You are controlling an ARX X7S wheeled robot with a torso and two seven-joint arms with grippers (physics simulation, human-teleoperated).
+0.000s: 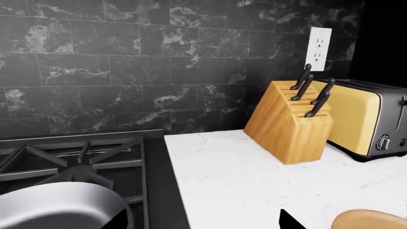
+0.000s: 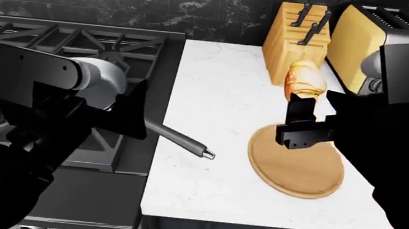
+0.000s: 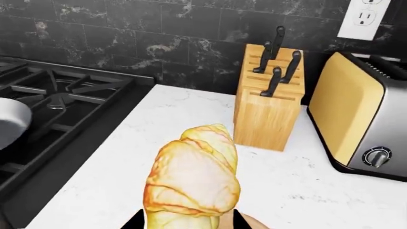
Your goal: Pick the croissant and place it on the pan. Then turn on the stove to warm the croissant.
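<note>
Your right gripper (image 2: 304, 110) is clamped on the croissant (image 2: 305, 81), lifted above the round wooden board (image 2: 297, 168). The pick is done. Carrying it to the pan (image 2: 102, 85) on the stove (image 2: 69, 42) and turning a knob remain. Whether the left gripper (image 2: 133, 110) is parted cannot be told. White marble counter (image 2: 214, 93), black tiled wall, knife block (image 2: 295, 36), toaster (image 2: 362, 37).
</note>
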